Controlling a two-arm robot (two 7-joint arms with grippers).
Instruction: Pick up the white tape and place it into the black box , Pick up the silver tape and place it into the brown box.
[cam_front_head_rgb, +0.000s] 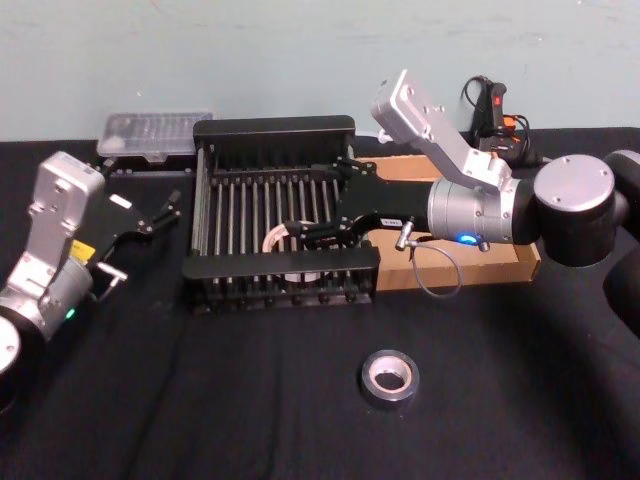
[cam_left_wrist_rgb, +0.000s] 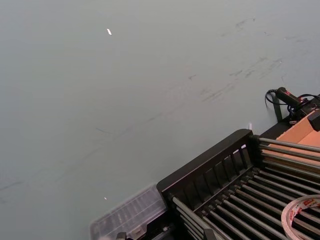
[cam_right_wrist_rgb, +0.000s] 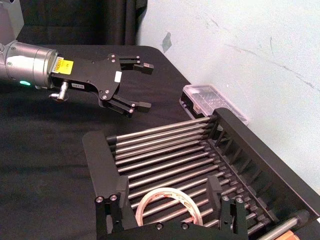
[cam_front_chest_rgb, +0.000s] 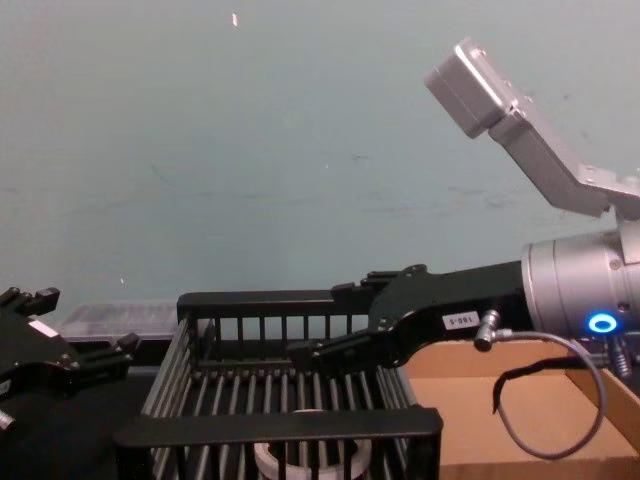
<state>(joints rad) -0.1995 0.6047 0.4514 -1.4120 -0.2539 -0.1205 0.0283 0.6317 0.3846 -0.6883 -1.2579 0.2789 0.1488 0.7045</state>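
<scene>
Black cloth covers the surface (cam_front_head_rgb: 250, 420), with a pale green wall behind it, and on that dark spread I can pick out everything I need.

White tape (cam_front_head_rgb: 283, 238) lies flat on the bars of the black box (cam_front_head_rgb: 275, 128), toward its near right part, so I judge the first half of the job done: it rests on the slatted floor with nothing gripping it. From the right wrist camera the roll sits between and just below my two fingers (cam_right_wrist_rgb: 111, 207), not touching them. My right end effector (cam_front_head_rgb: 296, 228) hangs over the box interior with its fingers apart, directly above the roll, which reads to me as a release pose.

Silver tape (cam_front_head_rgb: 390, 376) is well apart from all that, alone on the cloth near me and slightly right of centre, untouched. It lies flat with the hole up, which should let fingers close across its sides.

Brown box (cam_front_head_rgb: 520, 262) sits right of the black box, touching or nearly so, mostly hidden under my right arm; I'd need to lift clear before using it.

Left end effector (cam_front_head_rgb: 165, 207) is parked left of the black box, fingers apart, holding nothing. A clear plastic case (cam_front_head_rgb: 155, 132) lies at the far left by the wall.
</scene>
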